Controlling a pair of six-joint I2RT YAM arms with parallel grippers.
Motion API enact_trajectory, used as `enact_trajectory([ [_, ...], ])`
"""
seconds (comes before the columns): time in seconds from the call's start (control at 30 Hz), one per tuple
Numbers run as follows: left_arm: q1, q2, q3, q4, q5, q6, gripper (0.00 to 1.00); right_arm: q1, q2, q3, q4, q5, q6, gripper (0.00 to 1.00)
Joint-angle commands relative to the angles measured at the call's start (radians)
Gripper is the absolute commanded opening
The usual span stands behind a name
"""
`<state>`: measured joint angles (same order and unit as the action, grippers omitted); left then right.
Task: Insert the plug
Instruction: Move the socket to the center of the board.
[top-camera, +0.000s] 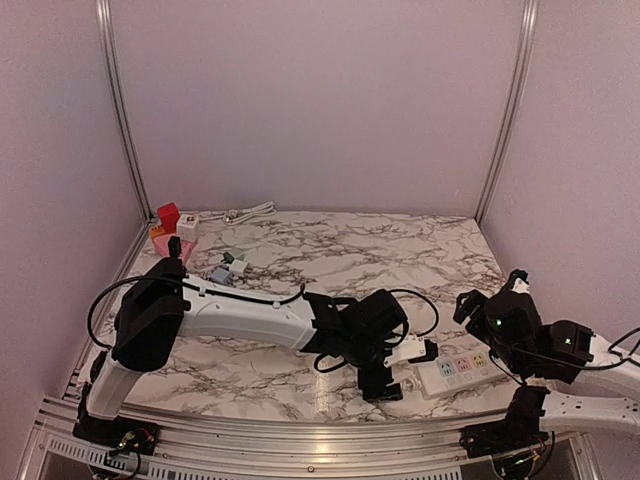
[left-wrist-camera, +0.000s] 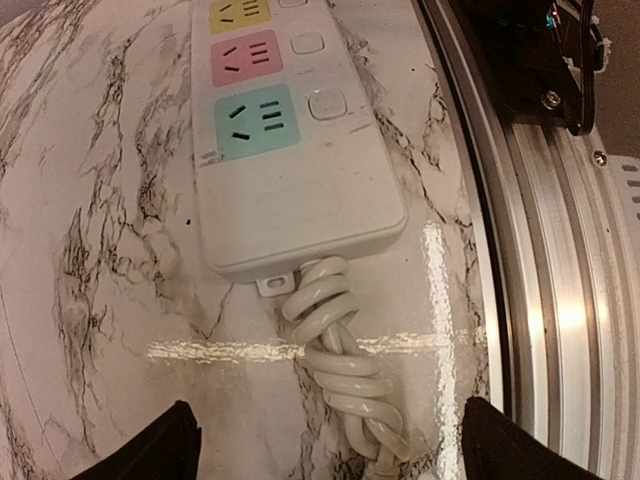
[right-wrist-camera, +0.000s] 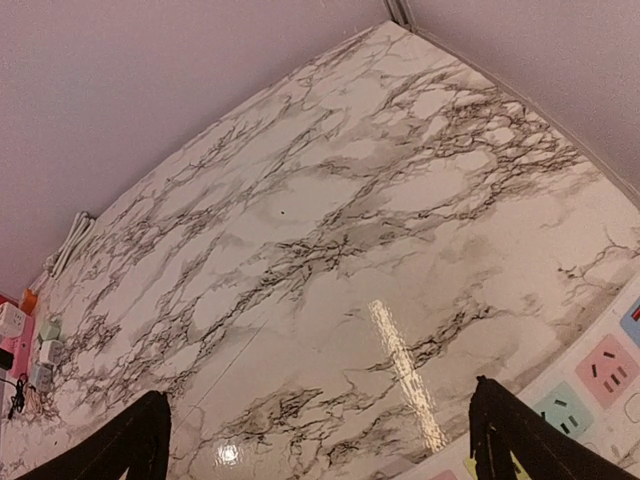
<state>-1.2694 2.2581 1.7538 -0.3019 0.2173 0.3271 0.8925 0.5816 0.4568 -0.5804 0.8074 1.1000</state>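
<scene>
Two grippers, both empty | left gripper (left-wrist-camera: 325, 455) spread above coiled cord (left-wrist-camera: 335, 340) of power strip (left-wrist-camera: 300, 190), near-right edge of table (top-camera: 400, 250) | right gripper (right-wrist-camera: 320, 445) spread beside the strip | coloured plug adapters (top-camera: 168, 216) at far-left corner

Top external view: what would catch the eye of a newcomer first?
The white power strip with pastel sockets lies at the near right edge of the marble table, its twisted cord running leftward. The left pincer hangs open above that cord, holding nothing. In the far left corner sit small coloured pieces.
</scene>
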Motion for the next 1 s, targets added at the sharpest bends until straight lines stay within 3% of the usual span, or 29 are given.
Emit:
enact_trajectory([
  [0.0,-0.013,0.084,0.077,-0.038,-0.009,0.006,0.88,-0.007,-0.009,0.006,-0.029,0.045,0.042,0.98],
  [0.37,-0.013,0.153,0.118,-0.064,-0.033,-0.009,0.57,-0.007,-0.084,-0.007,-0.044,0.059,0.043,0.99],
  [0.73,-0.004,0.161,0.126,-0.064,-0.108,-0.04,0.15,-0.007,-0.066,0.006,-0.024,0.065,0.011,0.99],
  [0.97,0.064,0.154,0.125,-0.059,-0.185,-0.122,0.01,-0.006,-0.039,0.013,-0.004,0.055,-0.015,0.99],
])
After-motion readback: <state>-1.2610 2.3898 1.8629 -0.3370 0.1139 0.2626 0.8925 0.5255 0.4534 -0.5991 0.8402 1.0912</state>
